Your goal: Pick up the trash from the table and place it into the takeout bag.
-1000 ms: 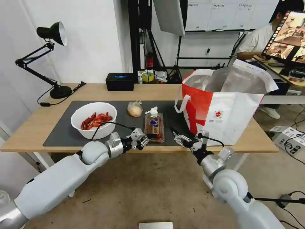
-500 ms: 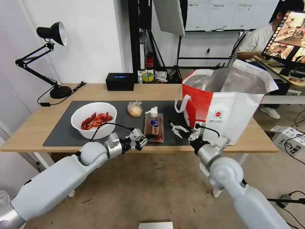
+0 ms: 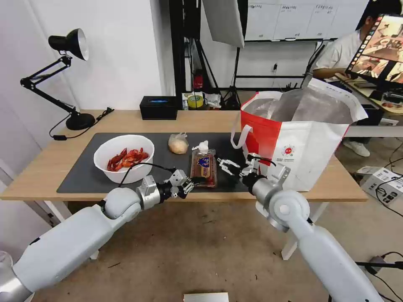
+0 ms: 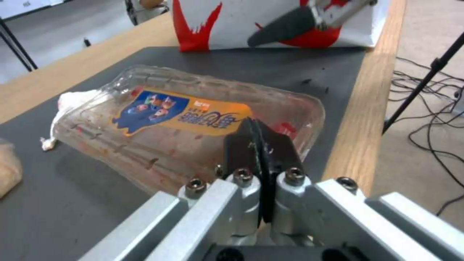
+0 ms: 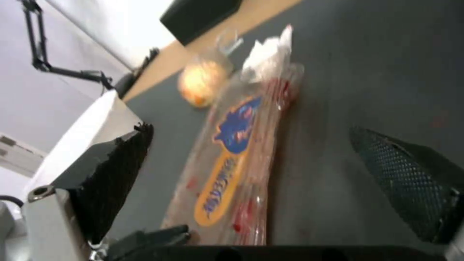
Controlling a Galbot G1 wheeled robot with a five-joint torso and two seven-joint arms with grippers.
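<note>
The clear lidded tray [image 3: 204,165] with a blue and orange label lies on the dark mat [image 3: 84,176] of the table [image 3: 46,167], with a crumpled tissue [image 3: 201,146] at its far end. My left gripper [image 3: 197,180] is shut, its tips at the tray's near end [image 4: 159,119]; I cannot tell whether they pinch the rim. My right gripper [image 3: 224,165] is open just right of the tray, which lies between its fingers [image 5: 116,170] in the right wrist view. The white bowl [image 3: 126,175] of red shells and the small bag [image 3: 178,144] sit further left. The takeout bag [image 3: 302,147] stands open on the right.
A black tissue box [image 3: 158,107] stands at the table's far edge, and a black desk lamp [image 3: 67,84] at the far left corner. The bag's white strap [image 3: 237,140] hangs close behind my right gripper. Cables and a box lie on the floor to the right.
My right gripper has moved left and forward over the mat, from the table's front edge to beside the tray. The left gripper has barely shifted. The trash has not moved.
</note>
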